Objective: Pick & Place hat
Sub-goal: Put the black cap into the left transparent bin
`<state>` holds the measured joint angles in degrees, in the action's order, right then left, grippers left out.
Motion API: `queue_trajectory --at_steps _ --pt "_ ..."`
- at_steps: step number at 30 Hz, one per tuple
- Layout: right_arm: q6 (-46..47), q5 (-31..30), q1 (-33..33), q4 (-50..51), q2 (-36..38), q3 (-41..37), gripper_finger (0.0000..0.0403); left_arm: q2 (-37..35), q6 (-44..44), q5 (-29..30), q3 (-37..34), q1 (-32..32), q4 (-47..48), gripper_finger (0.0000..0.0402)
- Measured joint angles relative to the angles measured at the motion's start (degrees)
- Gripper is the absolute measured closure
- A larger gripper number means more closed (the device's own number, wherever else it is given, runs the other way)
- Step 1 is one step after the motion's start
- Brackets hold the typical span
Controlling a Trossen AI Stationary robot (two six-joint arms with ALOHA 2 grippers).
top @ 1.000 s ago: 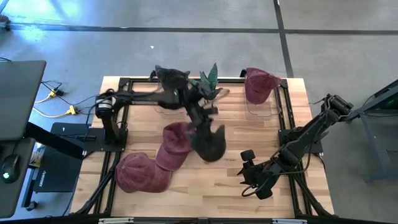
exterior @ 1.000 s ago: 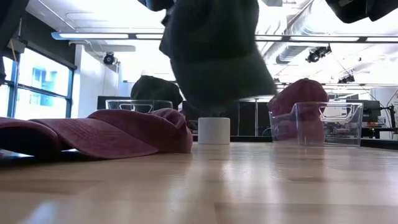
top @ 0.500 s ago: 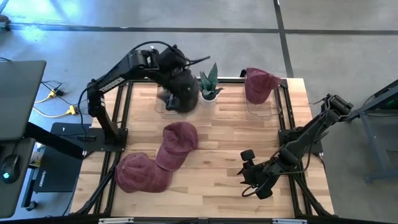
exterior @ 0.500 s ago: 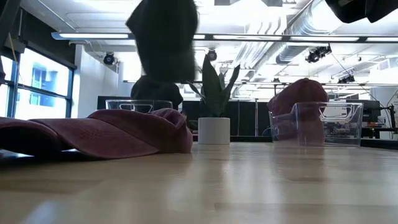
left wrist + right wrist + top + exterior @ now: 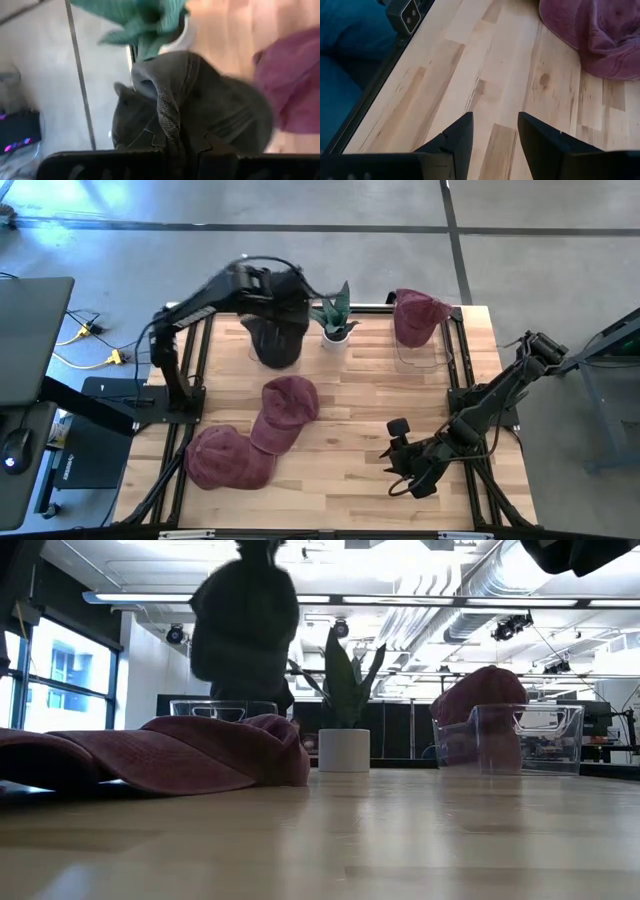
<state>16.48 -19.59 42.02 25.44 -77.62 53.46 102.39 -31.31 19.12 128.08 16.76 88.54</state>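
Note:
A dark grey cap (image 5: 278, 335) hangs from my left gripper (image 5: 272, 288) at the table's far left, over a clear bin (image 5: 222, 708). In the low view the cap (image 5: 245, 625) dangles above that bin, where another dark cap (image 5: 272, 692) partly shows behind it. My left gripper (image 5: 175, 142) is shut on the cap. Two maroon hats (image 5: 285, 408) (image 5: 225, 458) lie on the wood, overlapping. My right gripper (image 5: 492, 130) waits open, low over the near right of the table (image 5: 397, 442). My left gripper pinches a raised fold or seam of the dark cap (image 5: 169, 117) between its two fingers (image 5: 145, 145). It comes from above, pointing down. The cap is lifted clear and hangs slack below the fingers; how many layers are caught I cannot tell.
A potted green plant (image 5: 335, 315) in a white pot (image 5: 344, 750) stands just right of the hanging cap. A third maroon hat (image 5: 418, 315) sits on a clear bin (image 5: 525, 735) at the far right. Bare wood (image 5: 370, 395) lies between the hats and the right arm.
My left gripper has carried the dark cap from above the table's middle toward the far left edge, past the plant, and raised it slightly on the way to the left bin. The cap stayed hanging and swung as it went. The maroon hats have kept still.

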Motion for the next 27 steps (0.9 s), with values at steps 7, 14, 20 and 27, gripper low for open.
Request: queue_trajectory --at_steps 7,14,20,27 --pt "-0.01 0.12 0.0 -0.01 0.0 0.03 0.0254 2.32 -3.13 12.83 -4.38 0.86 -1.01 0.0392" --pt "-0.01 0.15 0.0 0.01 0.0 0.03 0.025 4.47 -7.87 15.31 -4.29 1.55 -1.8 0.0393" --pt "0.03 0.24 0.0 -0.01 0.0 0.03 0.0256 5.43 -8.79 17.27 -4.44 2.59 -3.55 0.0396" --pt "1.07 0.66 0.01 0.0 0.0 0.03 0.0256 5.9 -8.98 15.76 -9.65 4.07 -9.41 0.0398"
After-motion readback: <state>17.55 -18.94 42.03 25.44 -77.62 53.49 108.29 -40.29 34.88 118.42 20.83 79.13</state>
